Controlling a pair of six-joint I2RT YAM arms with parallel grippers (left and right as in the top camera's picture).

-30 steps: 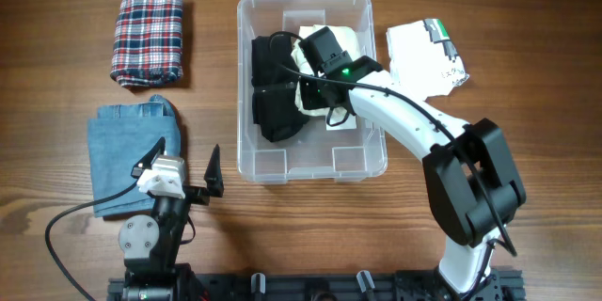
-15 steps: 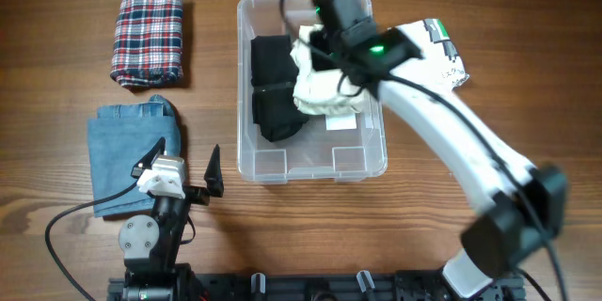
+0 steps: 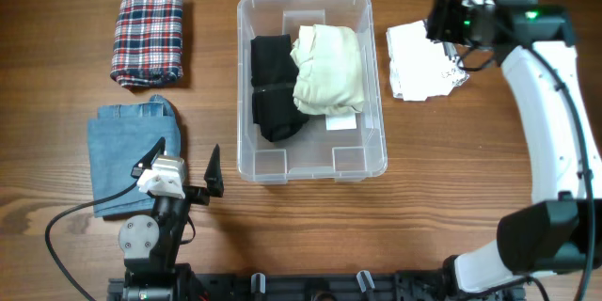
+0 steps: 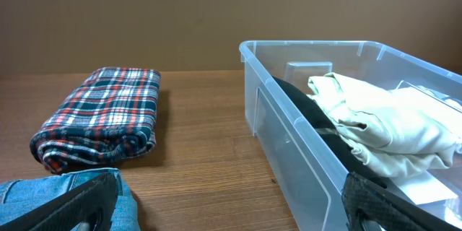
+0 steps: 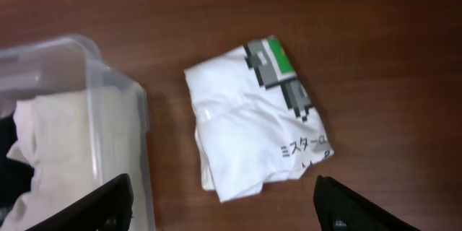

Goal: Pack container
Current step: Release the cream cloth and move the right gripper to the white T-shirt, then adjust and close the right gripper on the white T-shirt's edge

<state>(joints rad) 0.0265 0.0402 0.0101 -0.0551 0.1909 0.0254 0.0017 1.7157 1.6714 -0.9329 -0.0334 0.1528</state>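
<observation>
Container (image 3: 282, 160) sits mid-table (image 3: 442, 179). Inside it you have a folded black garment (image 3: 273, 89) on the left and a cream garment (image 3: 329, 80) on the right, the two touching. Your right gripper (image 5: 231, 206) hangs over the folded white printed shirt (image 3: 423, 56), which lies just right of the container. Its jaws are spread wide with nothing in them. Your left gripper (image 3: 185, 165) is held well above the table by the folded jeans (image 3: 127, 155), jaws fully apart and empty. Plaid cloth (image 3: 149, 36) lies beyond the jeans, left of the container.
</observation>
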